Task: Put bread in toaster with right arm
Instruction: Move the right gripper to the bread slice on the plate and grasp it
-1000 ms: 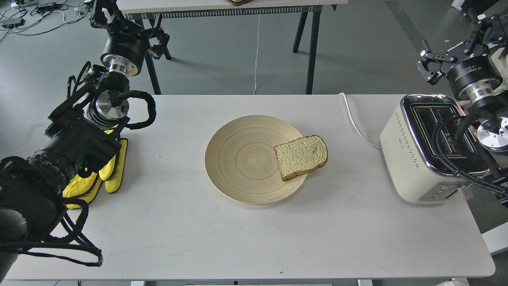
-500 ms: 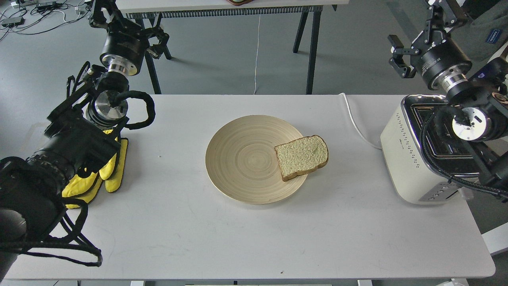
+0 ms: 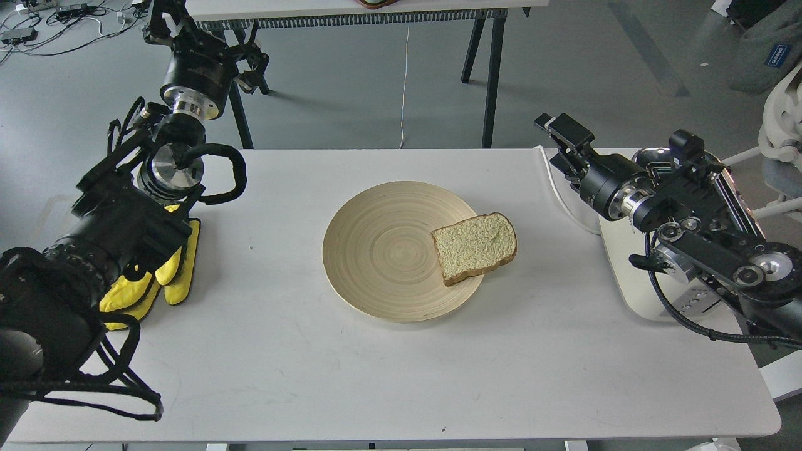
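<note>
A long white rectangular table [image 3: 313,363] carries a round bamboo plate [image 3: 382,250] near its middle. A boxy cream-white toaster [image 3: 633,275] stands at the right end, its white cord [image 3: 561,194] trailing across the top to the far edge. A crumpled yellow cloth [image 3: 169,275] lies at the left edge.

The right arm [image 3: 689,232] lies low, its gripper [image 3: 561,134] pointing toward 10 o'clock. The left arm [image 3: 125,207] is raised, its gripper [image 3: 166,19] toward 12 o'clock.
</note>
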{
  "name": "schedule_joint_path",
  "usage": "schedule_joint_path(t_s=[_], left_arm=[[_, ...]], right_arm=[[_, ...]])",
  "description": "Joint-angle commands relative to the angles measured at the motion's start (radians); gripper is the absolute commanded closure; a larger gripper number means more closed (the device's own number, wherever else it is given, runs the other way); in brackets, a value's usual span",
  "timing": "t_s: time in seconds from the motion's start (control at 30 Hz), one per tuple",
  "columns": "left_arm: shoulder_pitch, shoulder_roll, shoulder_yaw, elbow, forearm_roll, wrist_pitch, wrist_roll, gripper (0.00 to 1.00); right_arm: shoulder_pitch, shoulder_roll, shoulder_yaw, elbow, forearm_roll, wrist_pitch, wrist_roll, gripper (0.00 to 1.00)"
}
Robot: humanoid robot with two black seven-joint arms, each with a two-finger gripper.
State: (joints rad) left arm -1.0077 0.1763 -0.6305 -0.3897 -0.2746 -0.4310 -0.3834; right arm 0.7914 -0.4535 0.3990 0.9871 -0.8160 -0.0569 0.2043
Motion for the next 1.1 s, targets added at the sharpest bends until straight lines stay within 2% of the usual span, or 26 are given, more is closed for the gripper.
schedule_joint_path(t_s=[0.0,0.23,0.43,0.7,0.9,1.07], left_arm=[[0.000,0.000,0.000,0.000,0.000,-0.002,0.000,0.00],[0.000,0.000,0.000,0.000,0.002,0.000,0.000,0.00],[0.000,0.000,0.000,0.000,0.000,0.000,0.000,0.00],[0.000,0.000,0.000,0.000,0.000,0.006,0.000,0.00],[0.000,0.000,-0.006,0.000,0.000,0.006,-0.002,0.00],[0.000,0.000,-0.011,0.000,0.000,0.008,-0.002,0.00]], right_arm=[[0.011,0.064,-0.051,-0.077,-0.014,-0.008,0.000,0.06],[0.020,0.125,-0.172,-0.169,-0.089,-0.063,-0.009,0.08],[0.006,0.128,-0.215,-0.174,-0.084,-0.086,-0.013,0.08],[-0.061,0.184,-0.218,-0.179,-0.084,-0.090,-0.019,0.14],[-0.063,0.203,-0.219,-0.177,-0.084,-0.095,-0.065,0.29],[-0.063,0.208,-0.223,-0.169,-0.086,-0.095,-0.114,0.59]])
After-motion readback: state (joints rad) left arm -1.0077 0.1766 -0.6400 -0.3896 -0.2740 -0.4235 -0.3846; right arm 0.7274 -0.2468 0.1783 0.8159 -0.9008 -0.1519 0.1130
